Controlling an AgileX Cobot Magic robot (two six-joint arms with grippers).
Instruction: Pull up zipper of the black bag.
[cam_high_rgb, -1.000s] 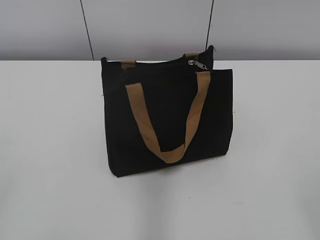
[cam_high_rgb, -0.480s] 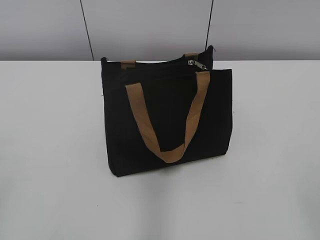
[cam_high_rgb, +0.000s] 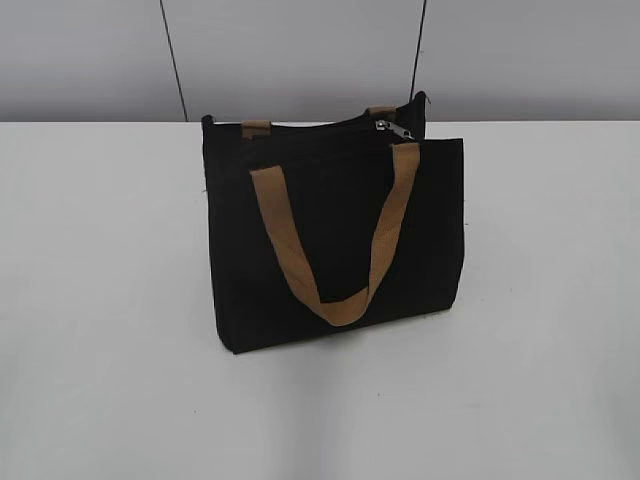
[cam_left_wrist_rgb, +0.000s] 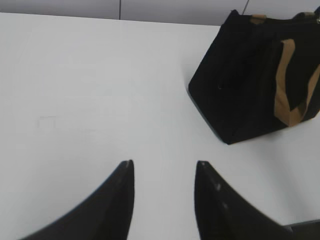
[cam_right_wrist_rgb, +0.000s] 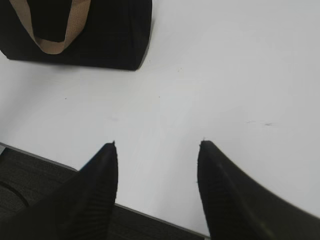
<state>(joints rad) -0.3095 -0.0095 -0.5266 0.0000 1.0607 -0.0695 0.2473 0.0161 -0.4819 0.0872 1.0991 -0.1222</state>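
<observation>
The black bag (cam_high_rgb: 335, 235) stands upright on the white table (cam_high_rgb: 100, 300), with a tan handle (cam_high_rgb: 335, 300) hanging down its front. The small silver zipper (cam_high_rgb: 390, 128) sits on the top edge near the bag's right end. No arm shows in the exterior view. In the left wrist view my left gripper (cam_left_wrist_rgb: 164, 167) is open and empty over bare table, with the bag (cam_left_wrist_rgb: 240, 85) far off at the upper right. In the right wrist view my right gripper (cam_right_wrist_rgb: 157, 145) is open and empty near the table's front edge, the bag (cam_right_wrist_rgb: 100, 35) at the upper left.
A grey panelled wall (cam_high_rgb: 300, 50) rises behind the table. The table's front edge (cam_right_wrist_rgb: 150, 216) shows under the right gripper, with dark floor below it.
</observation>
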